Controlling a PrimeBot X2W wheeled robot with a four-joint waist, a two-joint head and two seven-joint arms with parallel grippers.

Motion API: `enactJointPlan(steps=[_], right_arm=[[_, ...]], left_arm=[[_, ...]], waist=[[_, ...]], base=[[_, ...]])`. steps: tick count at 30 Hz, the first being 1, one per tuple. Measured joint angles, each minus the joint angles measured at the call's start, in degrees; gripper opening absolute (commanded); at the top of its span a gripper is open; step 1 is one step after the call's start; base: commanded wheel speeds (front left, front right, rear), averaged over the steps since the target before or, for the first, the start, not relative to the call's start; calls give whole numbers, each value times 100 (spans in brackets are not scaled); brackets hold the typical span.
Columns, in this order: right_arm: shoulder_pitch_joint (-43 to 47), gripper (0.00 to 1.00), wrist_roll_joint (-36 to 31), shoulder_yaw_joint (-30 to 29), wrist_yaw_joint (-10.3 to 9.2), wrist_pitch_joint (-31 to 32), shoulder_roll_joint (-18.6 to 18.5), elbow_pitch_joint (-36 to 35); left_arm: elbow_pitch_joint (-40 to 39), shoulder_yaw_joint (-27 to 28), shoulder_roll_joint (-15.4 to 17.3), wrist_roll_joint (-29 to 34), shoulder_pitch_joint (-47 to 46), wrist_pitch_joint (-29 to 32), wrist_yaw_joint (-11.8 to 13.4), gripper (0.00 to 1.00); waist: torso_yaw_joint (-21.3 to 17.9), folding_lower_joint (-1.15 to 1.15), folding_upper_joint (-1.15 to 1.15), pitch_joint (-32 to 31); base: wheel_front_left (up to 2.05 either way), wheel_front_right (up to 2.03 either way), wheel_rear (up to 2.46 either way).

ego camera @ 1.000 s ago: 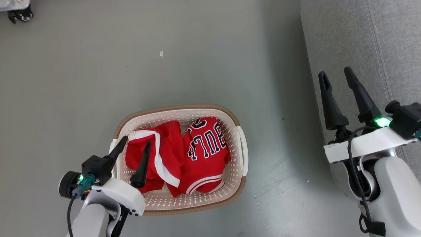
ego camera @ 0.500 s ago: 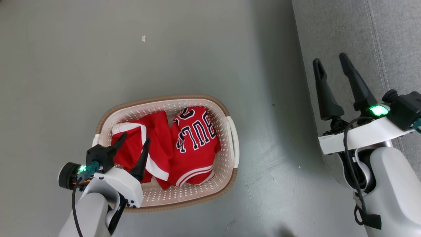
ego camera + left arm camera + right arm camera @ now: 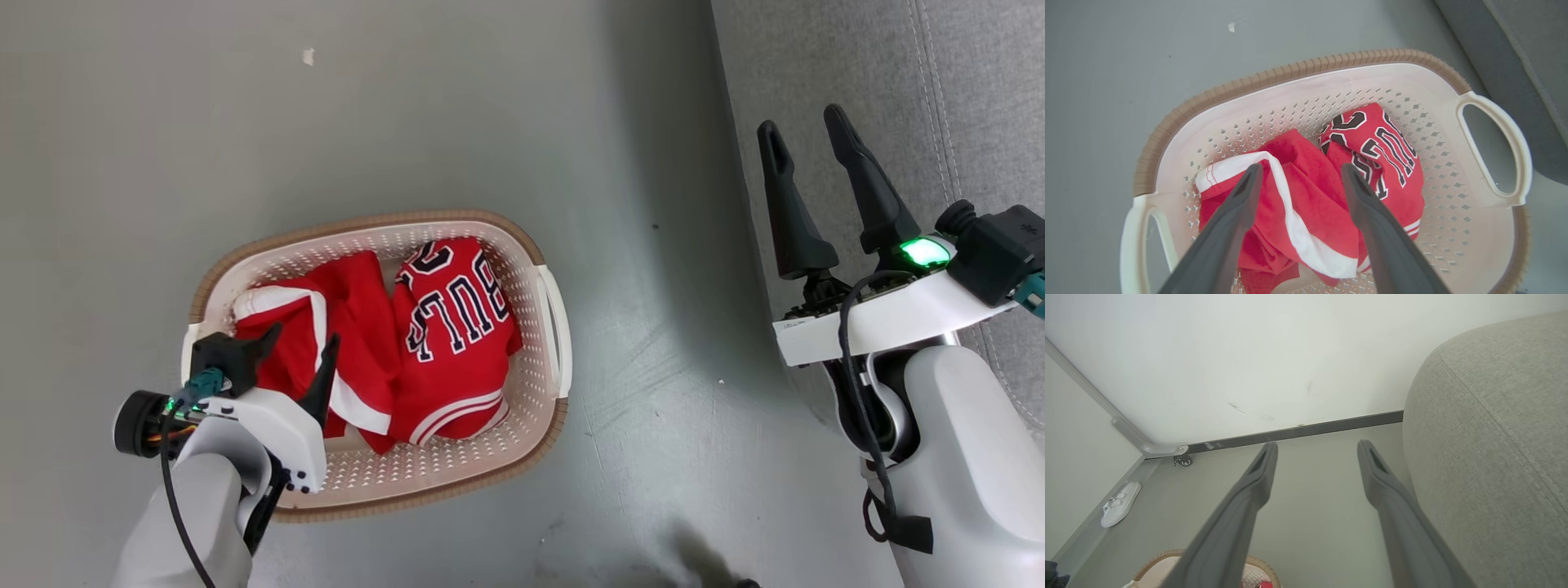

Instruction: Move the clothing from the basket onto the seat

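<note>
Clothing: both red pcs in basket, which sits on grey floor, well apart from seat at R of head view. Jersey in basket's R half, crumpled, black/white lettering face-up, white stripe trim at near hem. Shorts in L half, bunched, broad white band across the folds; shorts touch jersey along the middle. Basket: cream, perforated, brown rim, white side handle toward seat.

L pincer: released, fingers spread, nothing gripped betw. them. Points down into basket at its L end, over shorts. L wrist view: the 2 tips straddle the white band, one tip at the white trim, the other near jersey's edge. Contact w/ cloth: cannot tell.

R pincer: released, fingers wide, holding nothing. Sits alongside seat's rounded edge; in head view its fingers overlap seat fabric. R wrist view: seat bulk to R of fingers, seam visible; bare floor betw. and beyond tips; dark skirting and white wall ahead. Basket rim at bottom edge of that view, under the fingers.

Misc: white slipper on floor by side wall; small castor at wall corner; pale fleck on floor beyond basket.
</note>
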Motion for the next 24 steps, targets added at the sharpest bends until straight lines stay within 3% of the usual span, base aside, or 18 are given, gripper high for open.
enactJointPlan(steps=[24], right_arm=[[-431, 100, 158, 152, 0, 0, 65, -35]], left_arm=[[797, -727, 327, 768, -818, 249, 0, 100]], waist=[[-418, 0, 0, 610]], base=[[0, 0, 0]])
